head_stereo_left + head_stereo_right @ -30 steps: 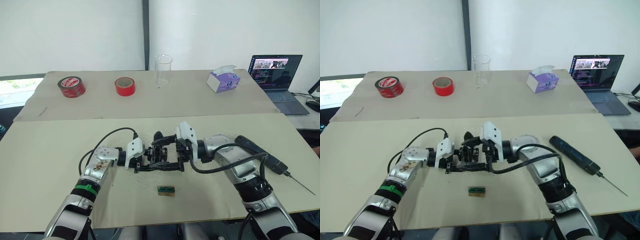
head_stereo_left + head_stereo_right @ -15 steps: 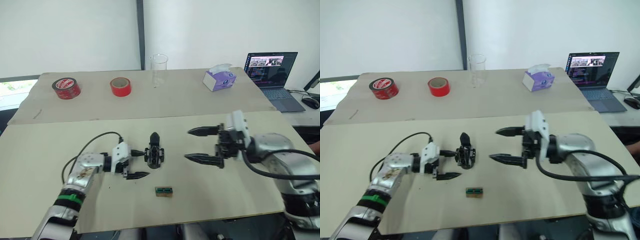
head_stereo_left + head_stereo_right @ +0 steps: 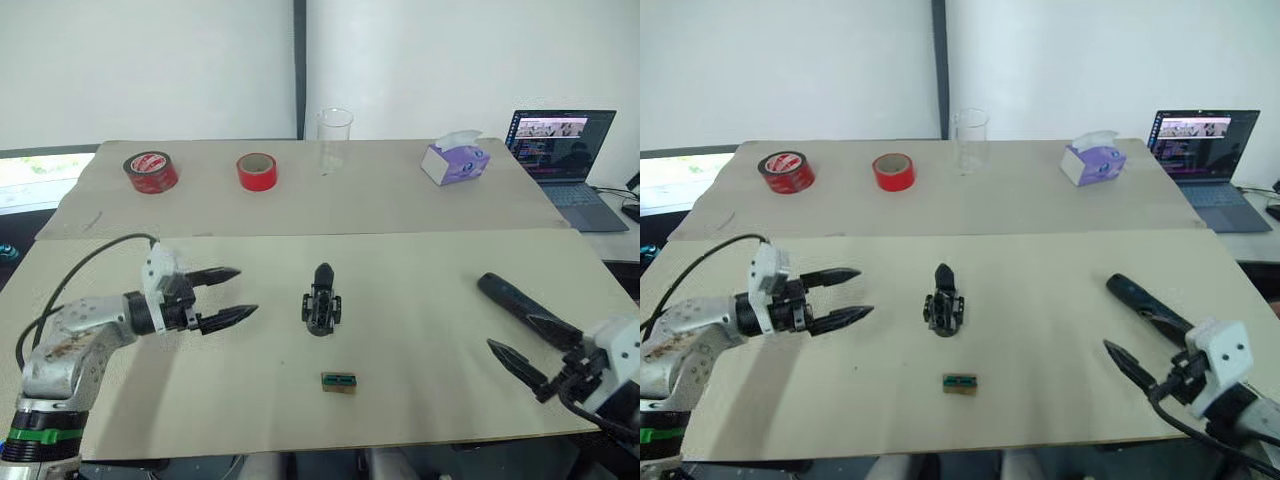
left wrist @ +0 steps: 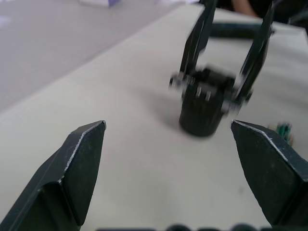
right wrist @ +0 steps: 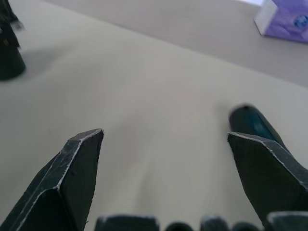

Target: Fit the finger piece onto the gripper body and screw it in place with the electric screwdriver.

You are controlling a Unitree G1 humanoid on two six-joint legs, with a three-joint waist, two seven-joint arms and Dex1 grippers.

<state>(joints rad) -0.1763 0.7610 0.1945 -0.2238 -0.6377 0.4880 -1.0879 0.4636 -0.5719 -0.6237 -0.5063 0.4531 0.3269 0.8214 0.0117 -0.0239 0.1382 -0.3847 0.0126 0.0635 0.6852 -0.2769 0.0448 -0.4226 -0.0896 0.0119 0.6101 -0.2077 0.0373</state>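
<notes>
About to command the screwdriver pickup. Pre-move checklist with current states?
1. Right tool open: ok, fingers spread wide.
2. Right tool empty: ok, nothing between its fingers.
3. Electric screwdriver lying free on the table, beside the right tool: ok.
4. Left tool open and apart from the gripper body: ok.
5. Gripper body upright on the table, two pointed fingers up: ok.
6. Finger piece seated on the body: cannot tell.
</notes>
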